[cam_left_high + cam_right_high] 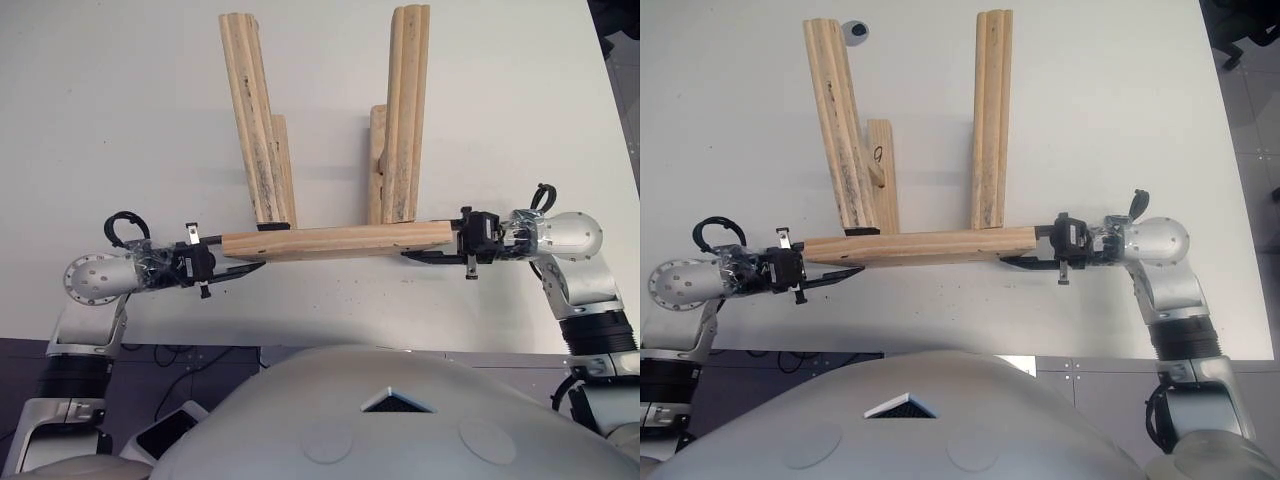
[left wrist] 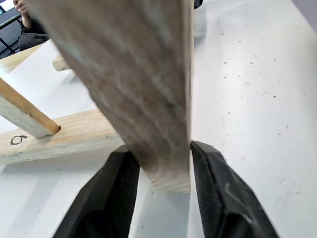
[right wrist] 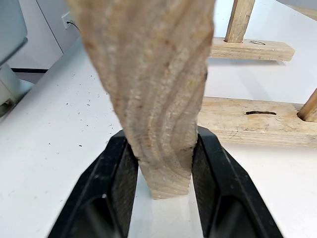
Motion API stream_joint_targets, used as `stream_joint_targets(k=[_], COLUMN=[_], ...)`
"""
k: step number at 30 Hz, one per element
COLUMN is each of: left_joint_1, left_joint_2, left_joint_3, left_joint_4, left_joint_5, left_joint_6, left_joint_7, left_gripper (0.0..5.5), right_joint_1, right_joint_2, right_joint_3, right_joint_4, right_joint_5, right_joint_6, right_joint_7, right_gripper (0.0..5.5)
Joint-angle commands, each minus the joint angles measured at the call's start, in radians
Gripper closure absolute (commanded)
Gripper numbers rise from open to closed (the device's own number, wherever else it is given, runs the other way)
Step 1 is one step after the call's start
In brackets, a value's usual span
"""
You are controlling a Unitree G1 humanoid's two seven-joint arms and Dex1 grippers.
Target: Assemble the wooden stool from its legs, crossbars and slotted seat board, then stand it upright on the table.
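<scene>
1. Stool (image 1: pixel 335 150) lies on its side on the white table (image 1: pixel 520 120). Its legs (image 1: pixel 250 110) point away from you, and the seat board (image 1: pixel 335 241) stands on edge nearest the robot.
2. Your left gripper (image 2: pixel 162 151) is clamped across the board's left end and your right gripper (image 3: pixel 162 135) across its right end. The black fingers (image 3: pixel 114 178) bite only the end's lower corner.
3. Such a small grip could let the board pivot between the pads when you tip it. Raising one arm ahead of the other would probably cause that.
4. The legs look merely slotted in. A twist or pull along the board could rack the frame or work a joint loose. The feet may also skate, since the tabletop appears smooth.
5. The wood is pale, unfinished softwood with bold wavy grain on the end faces and dark smudges along the left leg.
6. The board is flat and square-edged, the legs are long and grooved, and a slim crossbar (image 2: pixel 25 116) enters a leg. The fingers are angular and tapered.
</scene>
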Motion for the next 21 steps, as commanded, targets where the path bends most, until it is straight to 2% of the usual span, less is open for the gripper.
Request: stream_joint_targets(k=[1, 4, 6, 9, 12, 14, 16, 18, 21], left_joint_1=[0.032, 0.074, 0.095, 0.074, -0.045, -0.098, -0.178, -0.335, -0.565], left_joint_2=[0.032, 0.103, 0.166, 0.271, 0.396, 0.473, 0.471, 0.447, 0.494], left_joint_3=[0.037, 0.097, 0.171, 0.266, 0.303, 0.321, 0.315, 0.276, 0.170], left_joint_4=[-0.226, -0.473, -0.643, -0.743, -0.689, -0.651, -0.577, -0.422, -0.194], left_joint_5=[-0.163, -0.330, -0.565, -0.998, -1.437, -1.641, -1.710, -1.715, -1.715], left_joint_6=[0.205, 0.427, 0.629, 0.841, 0.923, 0.942, 1.026, 1.198, 1.483], left_joint_7=[0.045, 0.090, 0.179, 0.360, 0.562, 0.618, 0.594, 0.544, 0.422], left_gripper=[4.00, 3.99, 3.99, 3.99, 3.99, 3.99, 3.99, 3.99, 4.00], right_joint_1=[-0.010, -0.001, -0.021, -0.091, -0.282, -0.427, -0.571, -0.715, -0.860], right_joint_2=[-0.023, -0.083, -0.157, -0.288, -0.364, -0.371, -0.371, -0.333, -0.366], right_joint_3=[-0.078, -0.172, -0.243, -0.304, -0.308, -0.291, -0.258, -0.229, -0.083], right_joint_4=[-0.150, -0.315, -0.416, -0.480, -0.422, -0.334, -0.234, -0.124, 0.003], right_joint_5=[0.143, 0.288, 0.408, 0.598, 0.832, 0.921, 0.946, 0.895, 0.861], right_joint_6=[0.184, 0.387, 0.561, 0.843, 1.126, 1.276, 1.441, 1.642, 1.756], right_joint_7=[-0.063, -0.106, -0.125, -0.143, -0.224, -0.239, -0.212, -0.180, -0.130], right_gripper=[4.09, 4.09, 4.08, 4.08, 4.08, 4.08, 4.08, 4.08, 4.08])
